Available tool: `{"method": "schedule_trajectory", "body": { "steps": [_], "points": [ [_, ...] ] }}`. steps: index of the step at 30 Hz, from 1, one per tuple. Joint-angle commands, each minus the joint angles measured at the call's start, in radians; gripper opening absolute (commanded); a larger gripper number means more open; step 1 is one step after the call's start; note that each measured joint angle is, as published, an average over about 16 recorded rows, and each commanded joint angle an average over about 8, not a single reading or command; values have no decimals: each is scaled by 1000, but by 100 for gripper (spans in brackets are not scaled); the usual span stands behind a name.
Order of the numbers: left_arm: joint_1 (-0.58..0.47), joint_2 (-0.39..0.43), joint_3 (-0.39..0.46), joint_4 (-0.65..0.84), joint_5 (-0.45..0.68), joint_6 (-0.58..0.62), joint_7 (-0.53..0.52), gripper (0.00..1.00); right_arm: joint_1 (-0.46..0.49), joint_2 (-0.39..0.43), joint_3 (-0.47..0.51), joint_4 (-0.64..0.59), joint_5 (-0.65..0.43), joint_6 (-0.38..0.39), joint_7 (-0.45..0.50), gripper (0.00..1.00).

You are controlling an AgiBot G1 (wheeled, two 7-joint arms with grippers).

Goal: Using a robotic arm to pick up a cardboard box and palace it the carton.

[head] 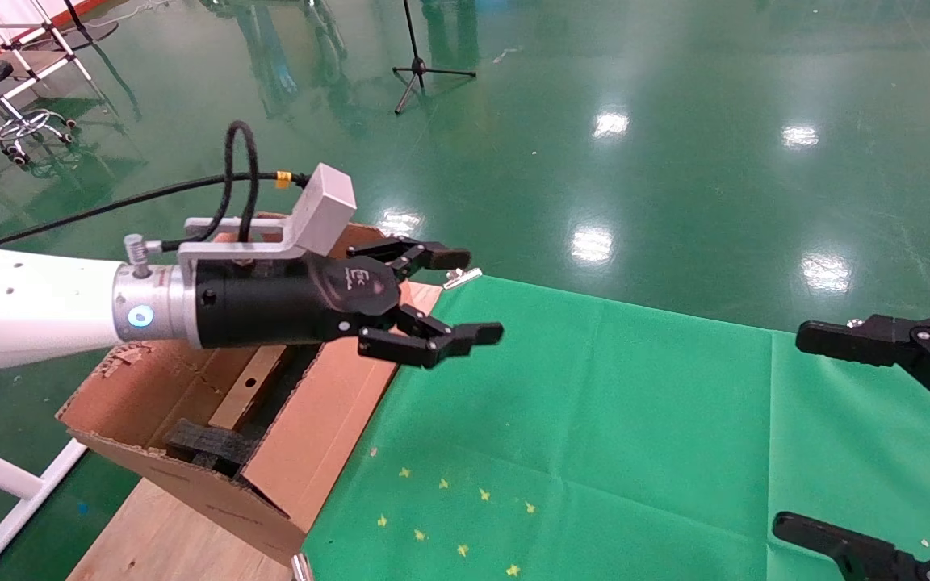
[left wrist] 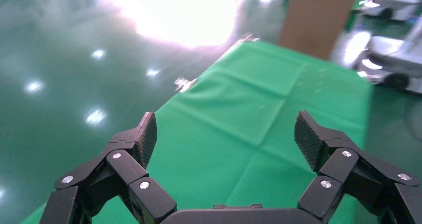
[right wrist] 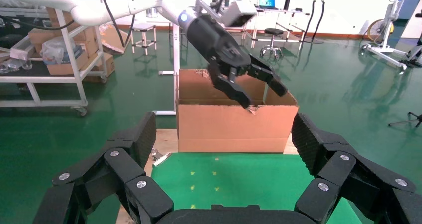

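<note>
Both grippers are released and empty: the left gripper (head: 465,298) hangs fingers spread over the carton (head: 316,452) edge beside the green tabletop (head: 634,420), seemingly after a drop, the right gripper (head: 860,428) idles, and the cardboard box is in sight

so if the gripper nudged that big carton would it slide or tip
Probably slide: the carton sits flat on a wide base on a wooden board. Its ragged flaps would likely flex first. Foam inserts inside suggest it is light. The left gripper hangs open above it.
</note>
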Motion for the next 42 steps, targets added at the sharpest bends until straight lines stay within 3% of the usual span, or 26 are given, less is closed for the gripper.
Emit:
{"method": "schedule_trajectory", "body": {
  "steps": [1,18,42],
  "points": [
    [24,-3,-24,-32,-31,20,15,100,0,0,0,0,0,0,0,100],
    [193,-28,-193,-262,-253,167,120,100,0,0,0,0,0,0,0,100],
    [185,-27,-186,-251,-242,159,116,100,0,0,-1,0,1,1,0,100]
  ]
}}
